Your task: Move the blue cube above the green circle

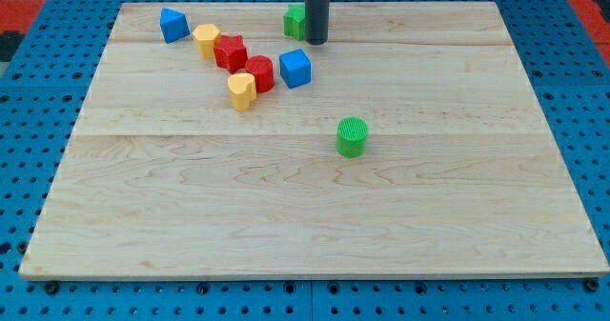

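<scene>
The blue cube (295, 68) sits on the wooden board (315, 216) in the upper middle, close to a red block (259, 73) on its left. The green circle, a short green cylinder (352, 137), stands lower and to the right of the cube, well apart from it. My tip (316, 41) is the lower end of the dark rod near the view's top, just above and right of the blue cube, apart from it and right beside a green block (294, 20).
A cluster lies left of the blue cube: a yellow block (242, 90), a red star-like block (230, 52) and a yellow block (207, 39). A blue block (172, 24) sits at the upper left. A blue pegboard (29, 92) surrounds the board.
</scene>
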Controlling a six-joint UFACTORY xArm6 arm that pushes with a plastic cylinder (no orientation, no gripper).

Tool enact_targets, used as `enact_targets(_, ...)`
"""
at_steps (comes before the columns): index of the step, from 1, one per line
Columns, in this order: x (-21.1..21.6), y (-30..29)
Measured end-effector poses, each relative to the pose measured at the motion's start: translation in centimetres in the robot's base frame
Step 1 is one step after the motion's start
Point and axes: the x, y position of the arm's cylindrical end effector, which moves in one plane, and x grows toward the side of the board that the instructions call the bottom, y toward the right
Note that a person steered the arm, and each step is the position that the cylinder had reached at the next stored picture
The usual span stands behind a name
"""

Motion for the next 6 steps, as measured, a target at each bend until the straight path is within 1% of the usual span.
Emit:
enact_targets(1,2.9,-1.7)
enact_targets(3,3.6,-3.9)
enact_targets(4,3.6,-6.4)
enact_targets(5,5.7,-7.8)
enact_targets(6,7.7,-3.3)
